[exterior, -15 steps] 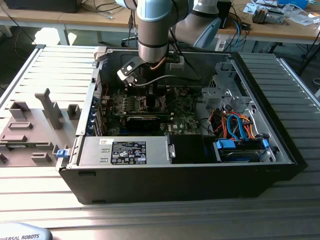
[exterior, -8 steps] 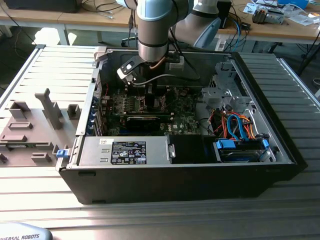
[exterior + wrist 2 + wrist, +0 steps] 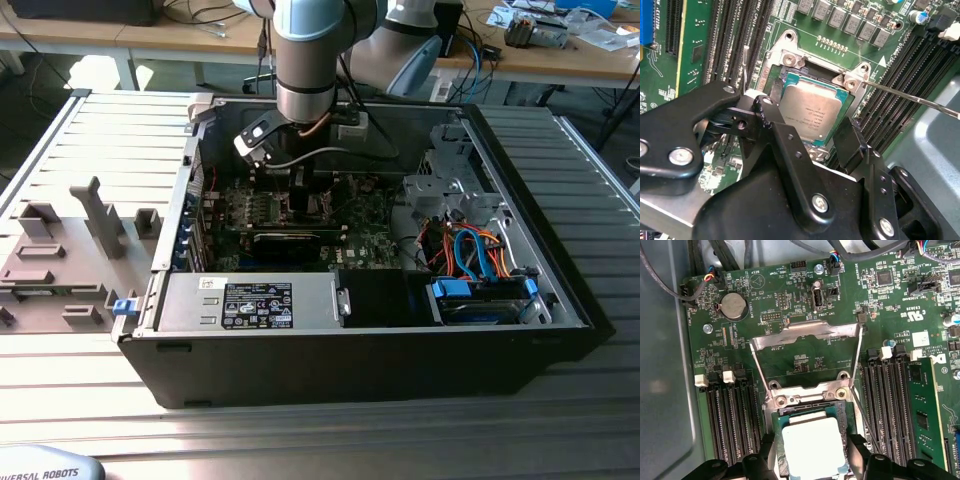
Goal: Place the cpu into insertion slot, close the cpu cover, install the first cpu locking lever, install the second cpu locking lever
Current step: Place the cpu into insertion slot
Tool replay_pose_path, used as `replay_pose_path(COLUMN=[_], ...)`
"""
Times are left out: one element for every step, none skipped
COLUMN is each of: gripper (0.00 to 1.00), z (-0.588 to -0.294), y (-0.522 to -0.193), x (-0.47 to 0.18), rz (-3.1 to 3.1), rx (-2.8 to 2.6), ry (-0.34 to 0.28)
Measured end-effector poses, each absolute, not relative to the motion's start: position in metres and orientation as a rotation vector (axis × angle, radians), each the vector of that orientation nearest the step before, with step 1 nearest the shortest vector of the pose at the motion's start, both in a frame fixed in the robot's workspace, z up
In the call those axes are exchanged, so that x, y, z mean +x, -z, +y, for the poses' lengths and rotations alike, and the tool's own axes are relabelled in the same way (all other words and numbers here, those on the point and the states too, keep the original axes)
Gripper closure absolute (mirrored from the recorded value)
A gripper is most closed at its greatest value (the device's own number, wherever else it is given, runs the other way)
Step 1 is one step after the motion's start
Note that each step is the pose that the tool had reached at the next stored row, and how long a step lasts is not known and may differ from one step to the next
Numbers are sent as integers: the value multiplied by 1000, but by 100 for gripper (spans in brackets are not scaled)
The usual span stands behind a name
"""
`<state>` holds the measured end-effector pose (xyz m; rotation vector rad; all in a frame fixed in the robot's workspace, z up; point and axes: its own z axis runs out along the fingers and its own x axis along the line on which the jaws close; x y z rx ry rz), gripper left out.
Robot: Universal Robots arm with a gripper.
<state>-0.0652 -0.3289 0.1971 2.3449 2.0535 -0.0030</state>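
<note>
Plainly the cpu point(image 3: 813, 445) lies in the socket point(image 3: 771, 405), between the released pincer's point(image 3: 812, 440) two fingers, just beside each.

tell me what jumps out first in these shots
The robot arm reaching down into an open computer case in the exterior view. In both wrist views, a silvery square chip lies on the green circuit board, with the black gripper close over it and the metal cover frame standing open.
</note>
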Motion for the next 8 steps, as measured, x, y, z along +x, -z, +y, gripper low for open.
replay_pose_path(gripper=[33, 33, 33, 33, 33, 33, 33, 33], z=[-330, -331, -332, -332, -332, -332, -332, -332], y=[-197, -197, -197, -197, -197, -197, -197, -197], x=[-65, -65, -65, -66, -66, -66, -66, -66], rz=[2053, 2054, 2057, 2067, 2080, 2101, 2116, 2137], rx=[2345, 2345, 2343, 2334, 2322, 2303, 2289, 2270], ry=[3, 3, 2, 2, 2, 2, 2, 1])
